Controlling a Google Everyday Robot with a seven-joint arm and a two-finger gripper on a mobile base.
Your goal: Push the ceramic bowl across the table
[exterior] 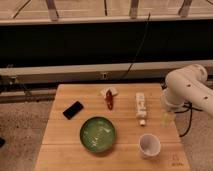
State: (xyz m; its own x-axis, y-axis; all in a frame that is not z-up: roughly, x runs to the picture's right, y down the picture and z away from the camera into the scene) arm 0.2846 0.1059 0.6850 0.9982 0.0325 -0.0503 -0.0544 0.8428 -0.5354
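Note:
The ceramic bowl is round, glossy green with pale marks inside, and sits on the light wooden table, near the middle of its front half. My white arm hangs over the table's right edge. My gripper points down beside that edge, well to the right of the bowl and apart from it, with nothing visibly in it.
A black phone lies left of and behind the bowl. A red item on a white wrapper lies behind it. A white tube and a small white cup lie between the bowl and my gripper. A dark wall with cables runs behind the table.

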